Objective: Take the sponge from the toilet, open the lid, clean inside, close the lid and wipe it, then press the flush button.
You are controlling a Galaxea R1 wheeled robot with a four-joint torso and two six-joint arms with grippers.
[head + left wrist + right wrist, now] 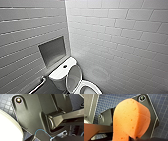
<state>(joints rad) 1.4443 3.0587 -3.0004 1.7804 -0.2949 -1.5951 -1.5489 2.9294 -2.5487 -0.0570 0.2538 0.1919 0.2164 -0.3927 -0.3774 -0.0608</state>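
The white toilet [60, 75] stands in the corner of the room, low in the head view. Its lid [73, 78] is raised and leans back against the tank, so the oval bowl [88, 88] is uncovered. The dark round flush button [65, 66] sits in the middle of the tank top. In the right wrist view the orange sponge [130, 119] looms large, folded and pinched at its base by my right gripper [133, 138], which is shut on it. In the left wrist view a white curved surface [7, 129] lies close beside my left arm, and nothing is held there.
White tiled walls meet in a corner just behind the toilet. A recessed niche [52, 50] is set in the left wall, with a metal grab bar [40, 85] below it. The floor [106, 105] has small dark square tiles.
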